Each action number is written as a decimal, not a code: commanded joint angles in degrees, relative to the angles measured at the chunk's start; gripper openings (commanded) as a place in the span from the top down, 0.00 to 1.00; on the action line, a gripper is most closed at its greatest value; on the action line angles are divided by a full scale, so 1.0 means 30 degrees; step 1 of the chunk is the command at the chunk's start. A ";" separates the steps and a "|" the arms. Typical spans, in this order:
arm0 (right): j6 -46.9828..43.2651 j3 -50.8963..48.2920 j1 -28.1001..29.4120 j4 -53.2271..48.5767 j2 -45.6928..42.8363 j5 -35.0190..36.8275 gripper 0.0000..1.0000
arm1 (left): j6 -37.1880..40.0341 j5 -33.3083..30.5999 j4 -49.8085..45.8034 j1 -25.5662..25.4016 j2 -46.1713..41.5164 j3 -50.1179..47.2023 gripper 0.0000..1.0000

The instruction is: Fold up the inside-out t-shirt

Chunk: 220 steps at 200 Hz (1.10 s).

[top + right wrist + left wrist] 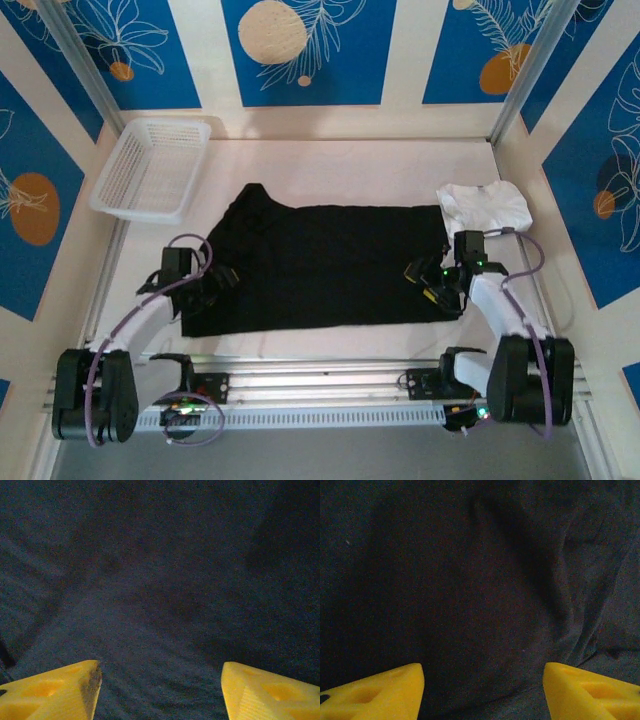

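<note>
Since the inside-out t-shirt (320, 265) is soft, light cloth, it is judged likely to sag and crease when lifted, so an outer edge or corner is better pinched than the flat middle. It is spread between both tools, with dark fabric directly beneath each. The left gripper (482, 692) and right gripper (160, 692) are seen with jaws apart and nothing held.

Matt black soft cloth t-shirt (320, 265), creased, white plastic mesh basket (152, 168), yellow matt plastic fingers (380, 692)
</note>
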 commanded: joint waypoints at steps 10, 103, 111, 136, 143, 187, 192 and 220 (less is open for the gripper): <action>-0.0250 0.1992 0.0832 0.1642 -0.0070 0.3182 0.30 | 0.1505 -0.1898 -0.1234 0.0179 0.2106 0.4541 0.34; -0.4709 1.4880 0.1568 0.0877 1.5195 0.9814 0.29 | 0.0312 -0.0061 0.3252 0.0138 0.8782 0.9786 0.33; -0.5043 1.6037 0.1550 0.0378 1.6248 1.0074 0.29 | 0.0285 0.0113 0.3299 0.0138 0.9023 0.9886 0.33; -0.5595 1.9263 0.1485 -0.1368 1.9024 1.0734 0.30 | 0.0366 0.0397 0.3496 0.0139 0.9585 1.0008 0.33; -0.5667 2.0107 0.1462 -0.1939 1.9622 1.1153 0.30 | 0.0405 0.0442 0.3541 0.0138 0.9700 1.0004 0.33; -0.5974 2.3052 0.1125 -0.4398 2.2114 1.0639 0.33 | 0.0432 0.0697 0.3749 0.0138 1.0244 1.0225 0.33; -0.6031 2.3198 0.1098 -0.4537 2.2271 1.0567 0.34 | 0.0424 0.0675 0.3731 0.0139 1.0280 1.0268 0.33; -0.6129 2.3495 0.0877 -0.4847 2.2629 0.9844 0.48 | 0.0610 0.0562 0.3517 0.0138 1.0761 1.0780 0.33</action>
